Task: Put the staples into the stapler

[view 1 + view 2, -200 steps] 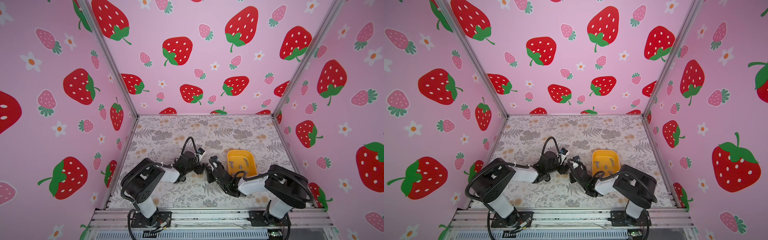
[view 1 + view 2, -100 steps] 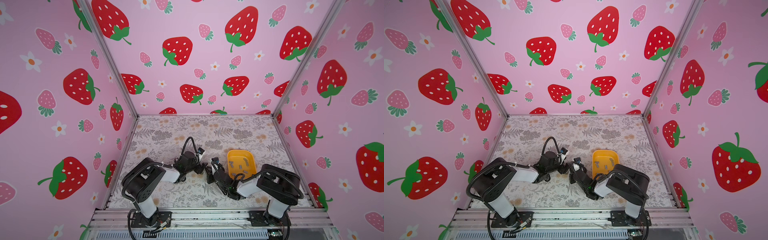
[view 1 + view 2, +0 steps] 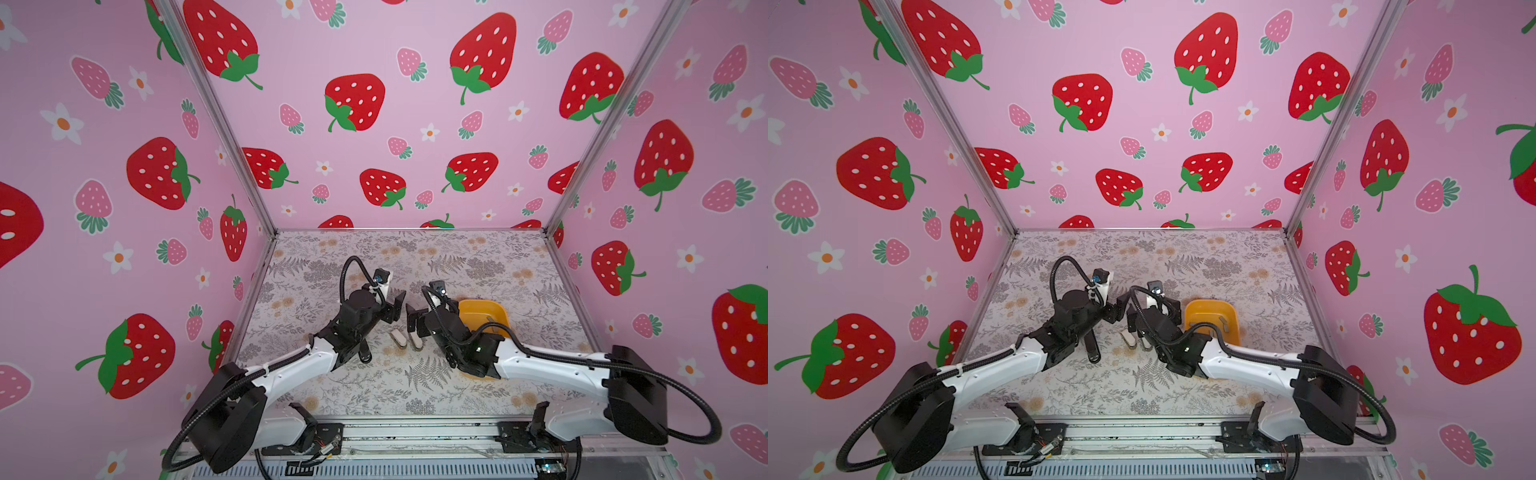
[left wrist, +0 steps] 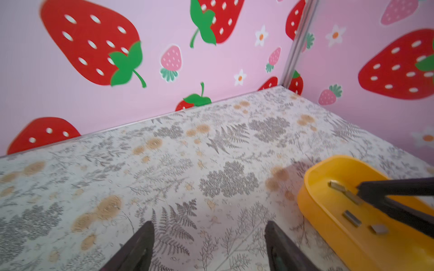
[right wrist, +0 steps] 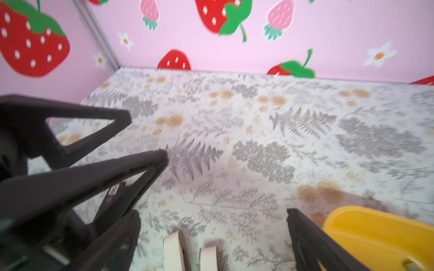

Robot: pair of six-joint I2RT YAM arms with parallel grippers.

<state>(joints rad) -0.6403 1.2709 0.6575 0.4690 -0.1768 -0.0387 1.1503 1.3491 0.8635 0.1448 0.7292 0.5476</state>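
No writing can be read anywhere; one small white label [image 5: 113, 190] is too blurred to make out.

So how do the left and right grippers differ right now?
The left gripper hangs over bare table; the right gripper hangs over two pale bars, next to the yellow tray. The right gripper's jaws look set wider than the left gripper's. Both are open and hold nothing.
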